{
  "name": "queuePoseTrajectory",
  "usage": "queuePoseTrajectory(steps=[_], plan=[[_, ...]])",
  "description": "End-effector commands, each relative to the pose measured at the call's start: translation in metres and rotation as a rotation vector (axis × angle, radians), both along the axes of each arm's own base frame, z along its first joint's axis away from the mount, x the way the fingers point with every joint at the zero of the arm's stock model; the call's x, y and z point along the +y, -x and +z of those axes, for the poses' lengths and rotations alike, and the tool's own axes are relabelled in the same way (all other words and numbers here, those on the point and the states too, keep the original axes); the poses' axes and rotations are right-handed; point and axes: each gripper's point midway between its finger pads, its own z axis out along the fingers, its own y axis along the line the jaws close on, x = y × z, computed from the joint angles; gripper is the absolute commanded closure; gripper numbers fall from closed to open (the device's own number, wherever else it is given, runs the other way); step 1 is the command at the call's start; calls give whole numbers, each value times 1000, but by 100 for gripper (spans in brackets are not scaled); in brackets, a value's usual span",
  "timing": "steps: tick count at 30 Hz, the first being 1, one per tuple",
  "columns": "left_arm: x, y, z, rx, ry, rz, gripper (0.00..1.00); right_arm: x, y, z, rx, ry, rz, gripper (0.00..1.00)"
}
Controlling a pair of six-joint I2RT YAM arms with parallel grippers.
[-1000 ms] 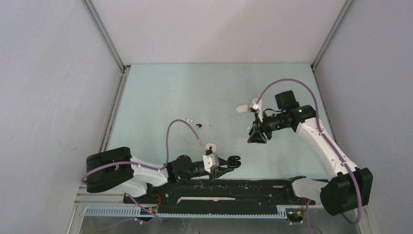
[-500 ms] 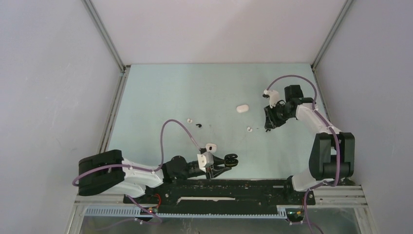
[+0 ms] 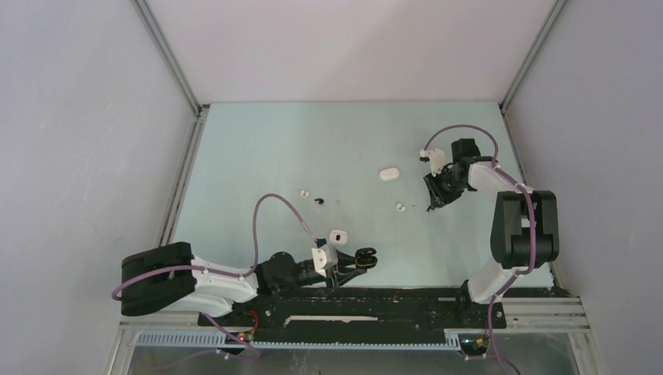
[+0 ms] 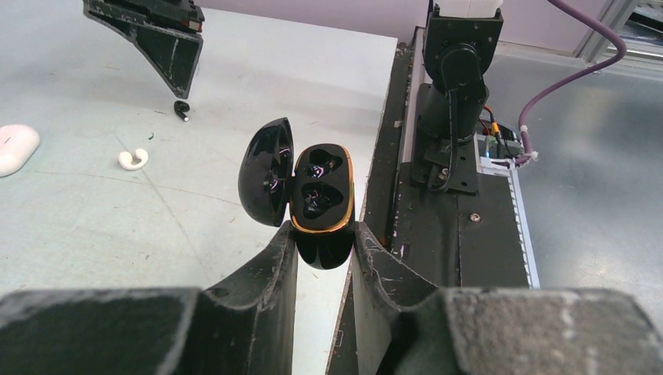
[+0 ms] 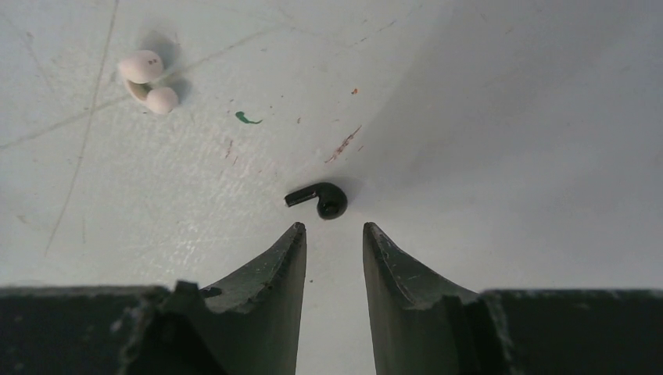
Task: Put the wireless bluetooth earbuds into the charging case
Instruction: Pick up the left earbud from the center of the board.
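My left gripper [image 4: 324,234] is shut on an open black charging case [image 4: 320,195] with a gold rim, lid swung left, both wells showing. In the top view it holds the case [image 3: 366,258] near the table's front edge. My right gripper [image 5: 335,228] is open and low over the table, with a black earbud [image 5: 319,200] lying just beyond its fingertips. In the top view this gripper [image 3: 432,200] is at the right. A white earbud [image 5: 148,78] lies to its left, and also shows in the top view [image 3: 400,207]. Another white earbud [image 3: 304,192] and a black one [image 3: 318,200] lie mid-table.
A shut white case [image 3: 388,173] lies left of the right gripper. Another white case [image 3: 338,235] sits just behind the left gripper. The black base rail [image 3: 375,301] runs along the near edge. Grey walls close in the table on three sides.
The right arm has folded back and its gripper moved right and down, close to the table beside the black earbud. The left gripper has drawn back slightly left with the black case.
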Motion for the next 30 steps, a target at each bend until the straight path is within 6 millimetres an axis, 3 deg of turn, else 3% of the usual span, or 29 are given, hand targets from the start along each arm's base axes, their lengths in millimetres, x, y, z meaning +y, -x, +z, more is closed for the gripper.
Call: queuePoseTrajectory(steps=[1,23,30], plan=[[1,-1,15,-6,55,15,100,-7,-17,-6,-32,35,18,64],[-2,-2,12,0,38,17,100,1,-23,-23,15,0,78,65],[-2,-3,10,4,31,19,100,3,-21,-24,37,-12,85,71]])
